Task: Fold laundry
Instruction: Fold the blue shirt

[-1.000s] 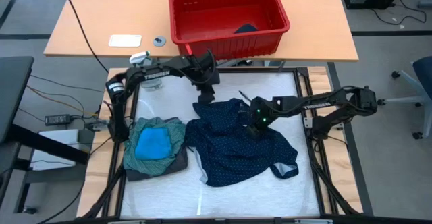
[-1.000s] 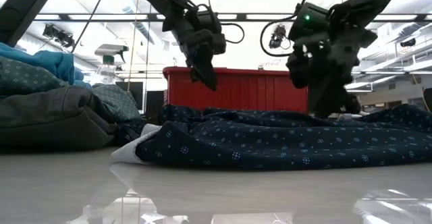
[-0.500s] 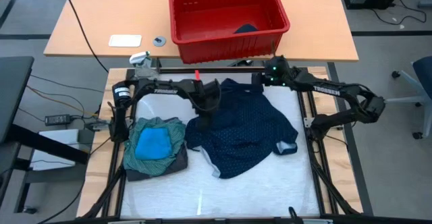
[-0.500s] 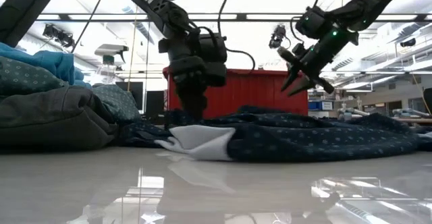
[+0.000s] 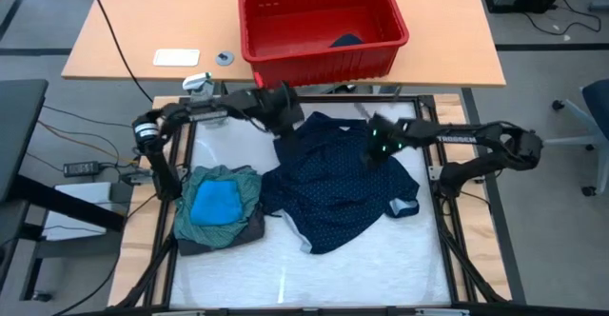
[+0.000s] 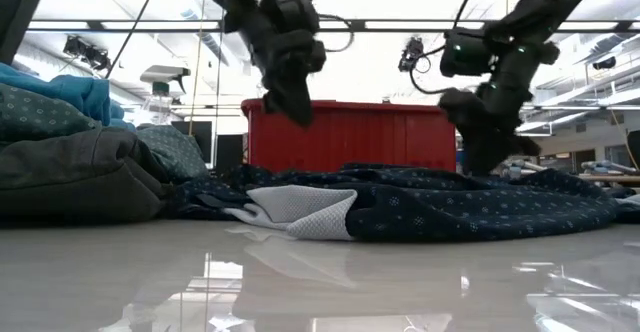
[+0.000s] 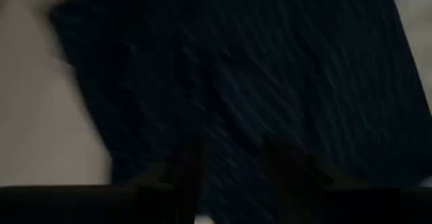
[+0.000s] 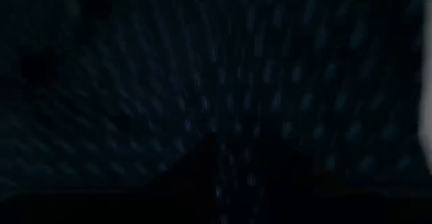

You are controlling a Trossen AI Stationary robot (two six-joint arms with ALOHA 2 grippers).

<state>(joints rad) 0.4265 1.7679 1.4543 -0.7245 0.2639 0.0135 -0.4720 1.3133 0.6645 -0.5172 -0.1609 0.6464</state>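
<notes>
Navy piece [image 5: 338, 187]: spread crumpled over the middle of the white mat [image 5: 285, 268], dotted, with a pale inner flap [image 6: 305, 212] turned up at its near edge in the low view.
Stack [image 5: 219, 211]: just left of the navy piece, on the same mat; small blue piece [image 5: 214, 202] on top, teal shirt [image 5: 243, 185] under it, grey piece [image 5: 214, 240] at the bottom.
Left gripper [image 5: 285, 121]: above the navy piece's far left corner, lifted clear of the cloth in the low view [image 6: 290, 102]; I cannot tell how the jaws stand.
Right gripper [image 5: 379, 152]: down at the navy piece's far right part, low against the cloth [image 6: 480, 152]; the jaws are part closed; I cannot tell whether they hold cloth.
Bin [image 5: 262, 30]: red, on the wooden counter [image 5: 152, 21] beyond the navy piece, a dark cloth [image 5: 347, 41] inside it.
</notes>
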